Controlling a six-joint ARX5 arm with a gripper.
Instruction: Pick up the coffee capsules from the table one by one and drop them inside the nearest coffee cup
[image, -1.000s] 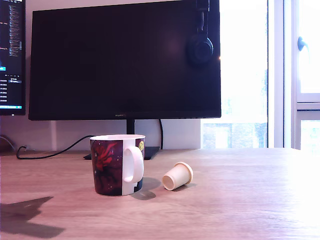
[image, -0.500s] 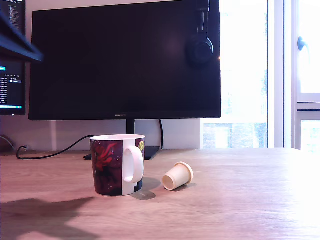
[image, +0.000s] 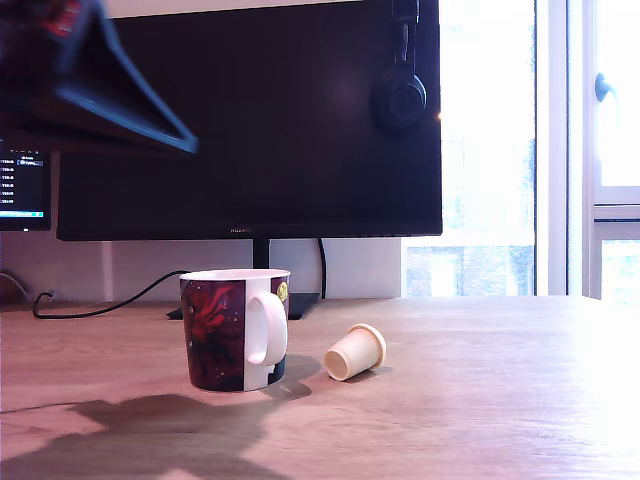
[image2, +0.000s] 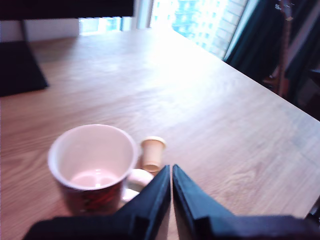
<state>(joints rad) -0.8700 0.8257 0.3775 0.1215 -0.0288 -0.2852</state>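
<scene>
The cream-white capsule (image: 355, 352) lies tipped on its side on the counter (image: 480, 400), just beside the coffee cup (image: 236, 329) on the exterior view's right, near the white handle. Only this one capsule shows; a dark one is not visible in either view. The pod is a small tapered cone with a flared rim, smooth and matte, and it looks light and thin-walled, so it would likely roll or skid if nudged and could dent under a hard squeeze. The best hold appears to be across the tapered body just below the rim, where the lip would stop it slipping through.

The cup is glossy ceramic with a dark red-and-black swirl, a white rim and an empty white interior, heavy enough to stay put. The counter is light wood grain, flat and fairly slick.

The claw (image2: 171, 172) hovers up and to the left of the cup handle and the pod in the exterior view, its two dark wedge-shaped fingers pressed almost together and holding nothing.
</scene>
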